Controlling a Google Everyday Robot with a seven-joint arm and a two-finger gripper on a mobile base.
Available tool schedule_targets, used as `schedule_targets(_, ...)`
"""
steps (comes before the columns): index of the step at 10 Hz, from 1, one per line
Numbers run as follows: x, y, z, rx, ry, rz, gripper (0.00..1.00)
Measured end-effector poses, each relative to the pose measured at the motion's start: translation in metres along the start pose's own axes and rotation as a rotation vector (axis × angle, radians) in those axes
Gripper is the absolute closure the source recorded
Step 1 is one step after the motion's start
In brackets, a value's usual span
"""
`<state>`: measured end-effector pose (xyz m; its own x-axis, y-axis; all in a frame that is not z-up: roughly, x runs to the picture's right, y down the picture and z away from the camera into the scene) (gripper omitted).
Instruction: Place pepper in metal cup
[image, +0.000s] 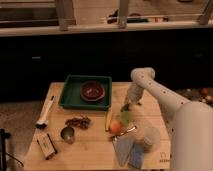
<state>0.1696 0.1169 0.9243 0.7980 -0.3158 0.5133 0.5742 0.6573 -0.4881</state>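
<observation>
The metal cup (67, 134) stands at the front left of the wooden table, small and silvery with a dark inside. My gripper (126, 105) hangs from the white arm over the middle right of the table, far to the right of the cup. A slim dark green shape, the pepper (124, 108), shows right at the gripper's tip, just above a paler green lump (126, 118). I cannot tell whether the gripper holds the pepper.
A green tray (70, 96) with a dark red bowl (93, 91) sits at the back. A banana (108, 120), an orange fruit (116, 127), a whitish cup (150, 136) and blue packets (129, 149) crowd the front right. A brush (45, 112), a brown cluster (77, 121) and a small box (46, 145) lie left.
</observation>
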Motion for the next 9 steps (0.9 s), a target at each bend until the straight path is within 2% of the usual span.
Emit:
schedule_targets(5,0.000,0.001,-0.001,-0.006,0.004,-0.001,1.00)
schedule_targets(6,0.003,0.005,-0.005,-0.008,0.017,0.004,1.00)
schedule_targets(9,0.007,0.005,-0.038,0.035,0.062,0.020,1.00)
